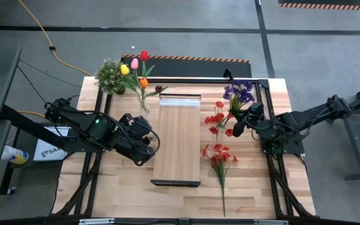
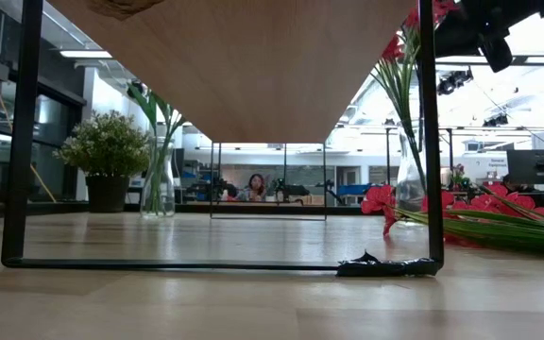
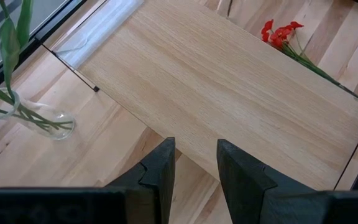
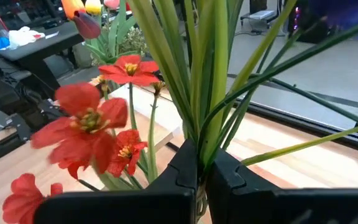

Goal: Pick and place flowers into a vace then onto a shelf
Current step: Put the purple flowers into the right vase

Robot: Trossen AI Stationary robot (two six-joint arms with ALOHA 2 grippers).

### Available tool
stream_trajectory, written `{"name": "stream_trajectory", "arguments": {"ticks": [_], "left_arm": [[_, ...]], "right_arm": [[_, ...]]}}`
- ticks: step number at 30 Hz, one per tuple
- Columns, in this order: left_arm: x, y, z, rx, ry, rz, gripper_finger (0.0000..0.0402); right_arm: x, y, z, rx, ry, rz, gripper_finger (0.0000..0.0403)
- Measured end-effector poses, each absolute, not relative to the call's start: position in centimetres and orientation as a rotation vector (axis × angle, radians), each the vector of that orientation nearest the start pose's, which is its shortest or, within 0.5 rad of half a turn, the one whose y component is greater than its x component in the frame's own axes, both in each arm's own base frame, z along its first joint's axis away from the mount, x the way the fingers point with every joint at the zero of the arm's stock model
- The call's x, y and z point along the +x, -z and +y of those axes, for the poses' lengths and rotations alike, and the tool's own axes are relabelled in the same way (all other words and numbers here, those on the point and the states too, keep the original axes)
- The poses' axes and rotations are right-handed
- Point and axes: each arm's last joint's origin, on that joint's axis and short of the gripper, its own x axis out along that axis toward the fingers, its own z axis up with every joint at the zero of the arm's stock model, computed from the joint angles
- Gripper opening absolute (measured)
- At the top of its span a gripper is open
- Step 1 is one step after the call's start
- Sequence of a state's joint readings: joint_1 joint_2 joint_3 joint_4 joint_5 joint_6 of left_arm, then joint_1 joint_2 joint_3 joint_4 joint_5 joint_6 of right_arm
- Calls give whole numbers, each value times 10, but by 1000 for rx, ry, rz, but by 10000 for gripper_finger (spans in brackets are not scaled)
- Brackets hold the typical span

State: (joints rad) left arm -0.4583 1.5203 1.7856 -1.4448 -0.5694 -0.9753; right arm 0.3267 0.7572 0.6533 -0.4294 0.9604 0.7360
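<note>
Green stems of the purple-petalled artificial spray (image 4: 98,124) sit pinched in the right tool (image 4: 201,171), its fingers pressed together. The left tool (image 3: 194,168), part spread and empty, hangs beside the long light-wood shelf (image 1: 178,134). The slim stems could slip.

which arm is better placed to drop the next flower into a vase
Right. The right gripper is already shut on a purple-petalled spray, lifted near the red flowers in their vase. The left gripper holds nothing, jaws partly open, hovering at the shelf edge.
</note>
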Motion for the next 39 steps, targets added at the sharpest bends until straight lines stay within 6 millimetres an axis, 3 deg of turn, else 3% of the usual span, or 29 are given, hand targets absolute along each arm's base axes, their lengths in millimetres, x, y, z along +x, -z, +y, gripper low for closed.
{"name": "stream_trajectory", "arguments": {"ticks": [28, 39], "left_arm": [[242, -404, -102, -307, -561, 852, 152], [242, -404, -102, -302, -567, 846, 152]], "right_arm": [[148, -271, 25, 407, 744, 219, 20], [149, -270, 27, 434, 687, 256, 54]]}}
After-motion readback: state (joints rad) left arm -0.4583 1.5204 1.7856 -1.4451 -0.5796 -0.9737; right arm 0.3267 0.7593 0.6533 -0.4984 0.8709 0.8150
